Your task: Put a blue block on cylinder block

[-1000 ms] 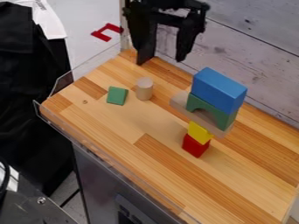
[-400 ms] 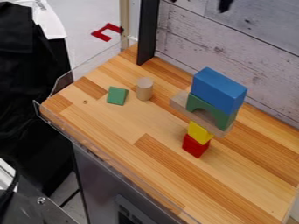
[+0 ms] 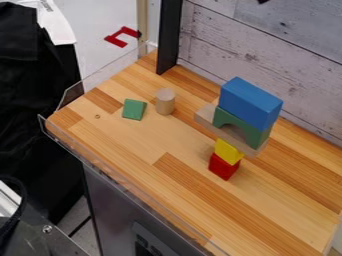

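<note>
On the left of the striped wooden tabletop [image 3: 133, 145] lies a small green wooden block [image 3: 133, 109], low and out of the way. Just right of it the pale, bare-wood cylinder block [image 3: 165, 102] stands upright on 1 round end, so its other end faces up as a small seat, with nothing on it. Further right is a stack: a red wooden block [image 3: 223, 167] forms the foot, a yellow wooden block [image 3: 228, 151] sits on it, and a pale wooden plank [image 3: 206, 118] seems to balance above those 2, giving the green wooden arch [image 3: 242, 125] a broad base. The big blue rectangular wooden block [image 3: 248, 103] lies lengthwise across the arch's top, which spreads its weight; being uppermost, it should lift off first, though a nudge could topple the pieces below. At the top edge, to the right, is a dark tip, seemingly the black gripper [image 3: 263, 1]; whether it is spread or pressed together I cannot tell.
</note>
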`<state>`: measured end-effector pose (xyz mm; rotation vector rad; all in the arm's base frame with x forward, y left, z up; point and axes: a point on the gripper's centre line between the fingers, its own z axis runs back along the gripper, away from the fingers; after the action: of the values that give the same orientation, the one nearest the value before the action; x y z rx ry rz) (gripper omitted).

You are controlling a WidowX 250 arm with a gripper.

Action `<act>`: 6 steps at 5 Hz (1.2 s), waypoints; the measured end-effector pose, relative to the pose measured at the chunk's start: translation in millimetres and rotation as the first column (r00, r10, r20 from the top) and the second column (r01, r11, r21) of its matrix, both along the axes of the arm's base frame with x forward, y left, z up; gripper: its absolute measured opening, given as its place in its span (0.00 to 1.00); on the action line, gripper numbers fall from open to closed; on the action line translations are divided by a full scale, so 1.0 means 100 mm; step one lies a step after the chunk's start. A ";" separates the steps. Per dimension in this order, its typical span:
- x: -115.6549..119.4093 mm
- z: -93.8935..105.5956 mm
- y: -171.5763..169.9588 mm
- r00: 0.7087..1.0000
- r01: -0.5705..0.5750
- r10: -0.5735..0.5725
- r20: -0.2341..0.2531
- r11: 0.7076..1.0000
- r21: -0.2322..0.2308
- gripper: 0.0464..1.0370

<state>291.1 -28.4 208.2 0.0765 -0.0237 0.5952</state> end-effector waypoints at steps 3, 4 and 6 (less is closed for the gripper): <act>-0.03 -0.69 -0.17 0.908 -0.416 0.419 -0.021 0.893 -0.175 0.96; 0.00 -0.72 -0.20 0.891 -0.446 0.455 -0.008 0.870 -0.211 0.96; 0.03 -0.73 -0.25 0.873 -0.473 0.488 0.009 0.852 -0.225 0.96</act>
<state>293.9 -53.5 135.4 -0.1559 -0.0027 1.1021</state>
